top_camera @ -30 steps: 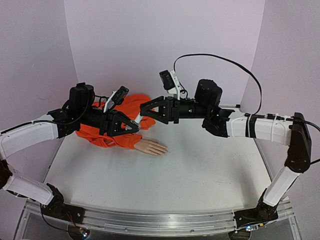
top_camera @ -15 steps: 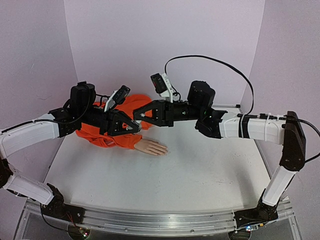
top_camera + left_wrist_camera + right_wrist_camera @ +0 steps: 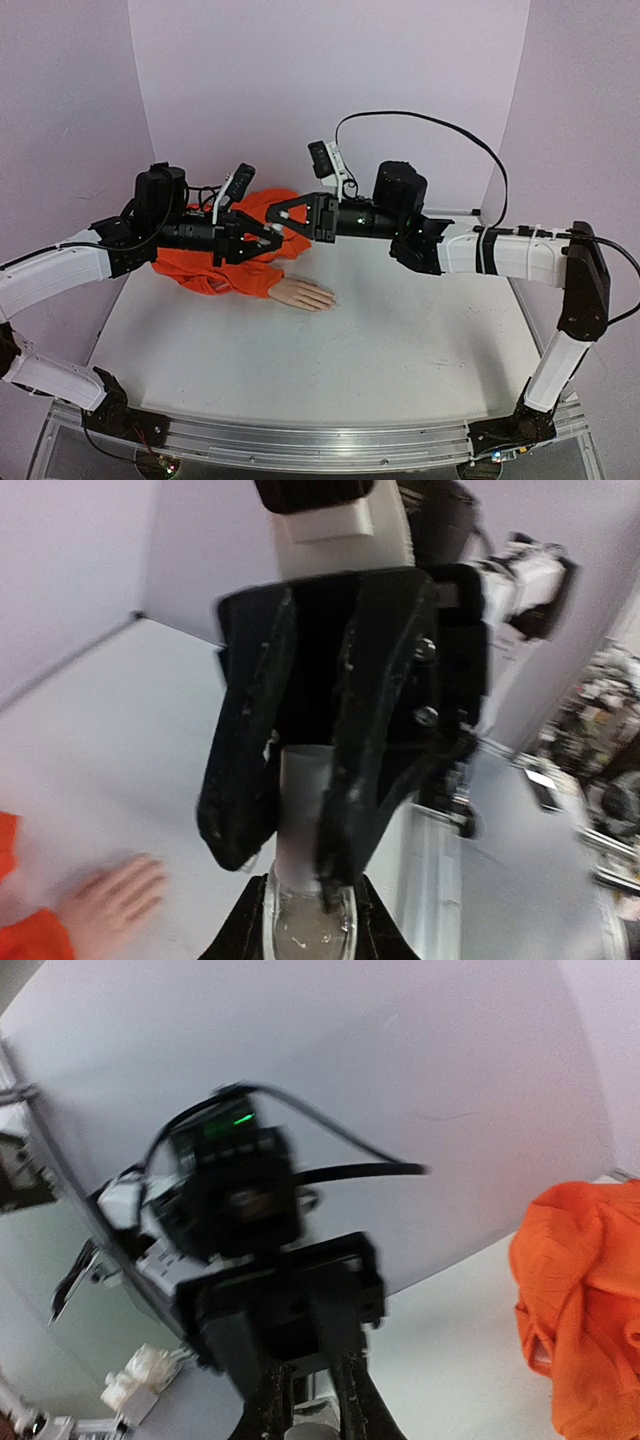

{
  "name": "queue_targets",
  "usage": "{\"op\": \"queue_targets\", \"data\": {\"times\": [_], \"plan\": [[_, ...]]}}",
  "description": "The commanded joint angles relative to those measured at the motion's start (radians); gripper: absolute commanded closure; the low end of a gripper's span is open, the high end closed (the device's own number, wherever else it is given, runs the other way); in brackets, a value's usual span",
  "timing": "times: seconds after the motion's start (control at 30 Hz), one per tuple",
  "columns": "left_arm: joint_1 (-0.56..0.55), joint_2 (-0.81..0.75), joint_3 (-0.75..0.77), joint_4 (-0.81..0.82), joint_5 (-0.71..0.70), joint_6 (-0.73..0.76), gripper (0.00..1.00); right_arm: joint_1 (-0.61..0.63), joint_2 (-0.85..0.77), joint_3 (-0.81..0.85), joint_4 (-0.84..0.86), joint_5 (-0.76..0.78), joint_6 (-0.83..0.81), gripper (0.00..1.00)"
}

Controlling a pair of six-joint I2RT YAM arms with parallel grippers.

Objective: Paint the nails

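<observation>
Centrally, a pale mannequin hand [image 3: 303, 294] is seen lying flat on the white table [image 3: 400, 350], its wrist emerging from a crumpled orange sleeve [image 3: 222, 276]. The long axis of the hand runs from left to right in the overhead view, dipping slightly toward the near edge. The fingers are pointed toward the right arm's side. The nails [image 3: 328, 298] are borne at that right-hand end, but they are too small to be made out singly. In the left wrist view the hand is blurred at the lower left. Both arms are raised off the table and brought tip to tip above the sleeve, behind the hand and apart from it. The left gripper [image 3: 310, 928] is closed narrowly around a small clear bottle [image 3: 308, 935], which is held upright in its own wrist view. The right gripper [image 3: 285, 852] is closed from the opposite side onto the pale cap [image 3: 300, 790] standing on that bottle, one black finger being pressed against each side. In the right wrist view only a grey sliver of the cap is shown between the fingers, with the left arm facing the camera beyond.
</observation>
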Motion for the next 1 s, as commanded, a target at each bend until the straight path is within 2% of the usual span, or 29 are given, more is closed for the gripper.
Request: {"op": "queue_targets", "data": {"times": [0.0,0.07,0.13,0.2,0.4,0.43,0.47,0.53,0.63,0.73,0.83,0.97], "plan": [[-0.123,-0.012,0.057,0.096,-1.035,0.228,1.0,0.099,0.042,0.105,-0.163,0.297,0.04,1.0],[-0.161,0.055,0.127,0.101,-1.326,0.284,1.0,0.147,0.06,0.171,-0.348,0.618,0.125,1.0],[-0.175,0.115,0.178,0.108,-1.463,0.317,1.0,0.208,0.082,0.227,-0.439,0.853,0.192,1.0],[-0.177,0.152,0.189,0.13,-1.476,0.319,1.0,0.253,0.117,0.276,-0.463,0.943,0.23,1.0],[-0.178,0.145,0.122,0.143,-1.294,0.317,1.0,0.259,0.15,0.338,-0.476,0.923,0.256,1.0],[-0.178,0.13,0.099,0.143,-1.246,0.32,1.0,0.253,0.135,0.328,-0.474,0.921,0.244,1.0],[-0.178,0.116,0.076,0.143,-1.188,0.327,1.0,0.242,0.115,0.307,-0.456,0.903,0.229,0.95],[-0.178,0.084,0.026,0.139,-1.057,0.358,1.0,0.202,0.064,0.253,-0.407,0.827,0.191,0.77],[-0.171,0.032,-0.051,0.131,-0.84,0.378,1.0,0.117,-0.027,0.148,-0.324,0.661,0.109,0.41],[-0.144,-0.012,-0.074,0.097,-0.59,0.324,1.0,0.026,-0.114,0.037,-0.254,0.467,0.004,0.16],[-0.04,-0.029,-0.059,0.096,-0.191,0.176,1.0,-0.023,-0.177,-0.058,-0.206,0.281,-0.097,0.04],[0.006,0.045,0.041,0.1,0.323,0.018,1.0,-0.031,-0.201,-0.106,-0.122,0.003,-0.153,0.02]]}}
